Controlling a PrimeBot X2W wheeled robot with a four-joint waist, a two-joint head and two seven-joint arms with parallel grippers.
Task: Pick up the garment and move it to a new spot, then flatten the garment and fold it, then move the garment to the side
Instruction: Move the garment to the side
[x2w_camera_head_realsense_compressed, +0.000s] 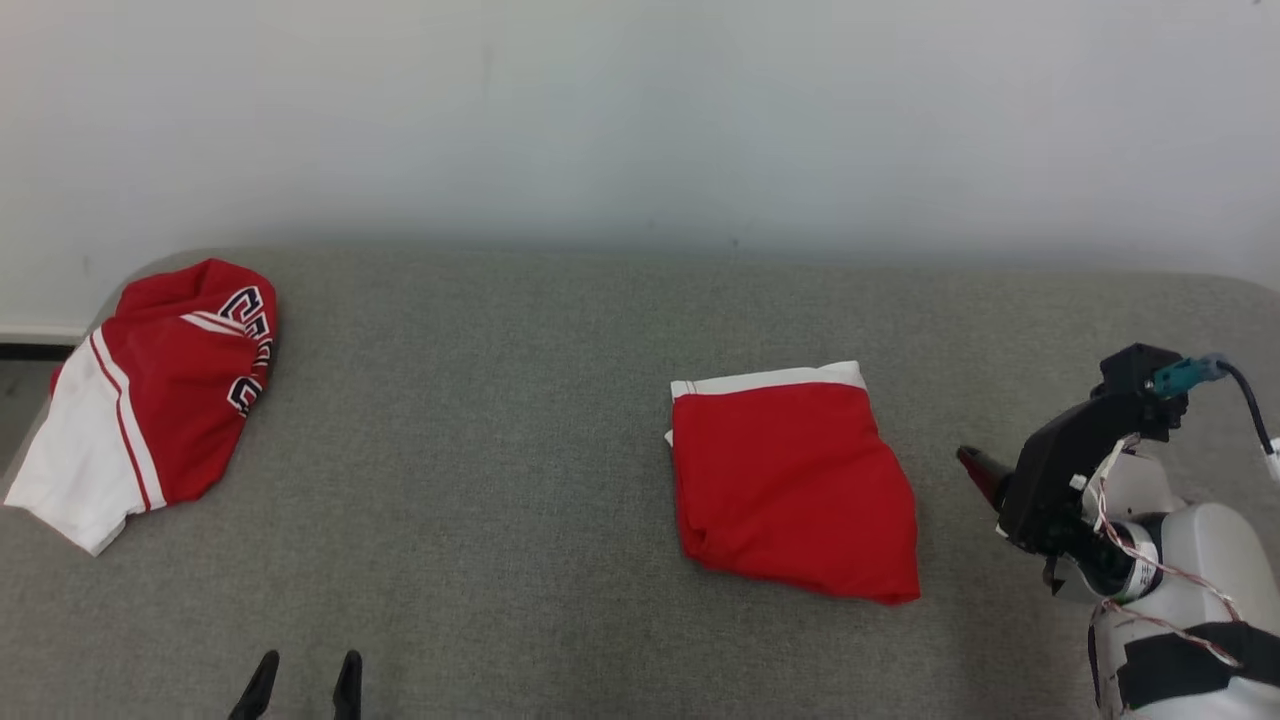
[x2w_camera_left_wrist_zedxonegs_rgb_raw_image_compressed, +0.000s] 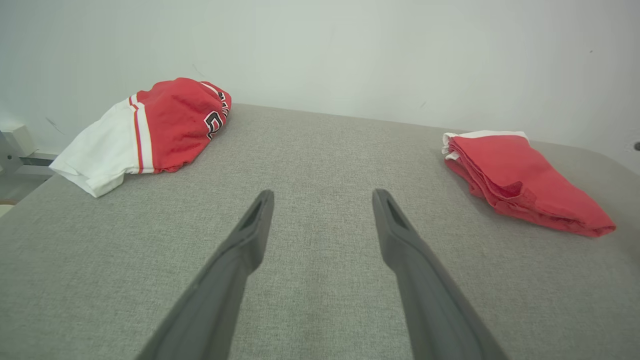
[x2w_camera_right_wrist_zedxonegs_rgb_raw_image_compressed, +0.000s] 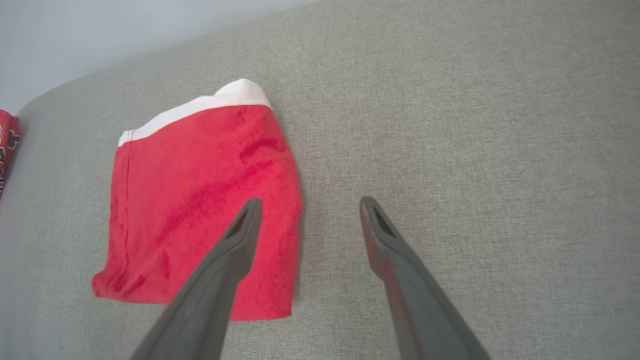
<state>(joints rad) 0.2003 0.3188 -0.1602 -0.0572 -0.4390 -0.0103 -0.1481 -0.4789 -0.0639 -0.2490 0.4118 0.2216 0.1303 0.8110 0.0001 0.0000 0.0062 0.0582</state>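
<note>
Near edge: left gripper (x2w_camera_head_realsense_compressed: 309, 662) low over the bare grey pad (x2w_camera_head_realsense_compressed: 500, 450), fingers spread, holding nothing, well apart from both cloths.

Right gripper (x2w_camera_right_wrist_zedxonegs_rgb_raw_image_compressed: 311, 202) also spread and empty. It hangs just beside the garment's right edge. In its wrist view one finger (x2w_camera_right_wrist_zedxonegs_rgb_raw_image_compressed: 235, 250) overlaps the garment's near corner, but the head view shows a gap, so probably no contact.

Garment (x2w_camera_head_realsense_compressed: 790, 480): red with a white band along the far edge, lying right of centre on the pad as a compact folded rectangle.

Step, my read: flattening and folding look done, so moving it aside is what's in hand. It may already be set down, can't tell. If not, the next move needs the right fingers down over the right edge, pinching all layers together so the fold doesn't open, then a low slide or lift sideways.

Far left: crumpled red and white jersey (x2w_camera_head_realsense_compressed: 170, 380) at the pad's corner, near the wall (x2w_camera_head_realsense_compressed: 640, 120).

Hard to see: in the head view the right fingers are mostly hidden by the wrist housing. The garment's layer count is unclear. The jersey lettering is folded over and unreadable, and the jersey is cut off in the right wrist view.
</note>
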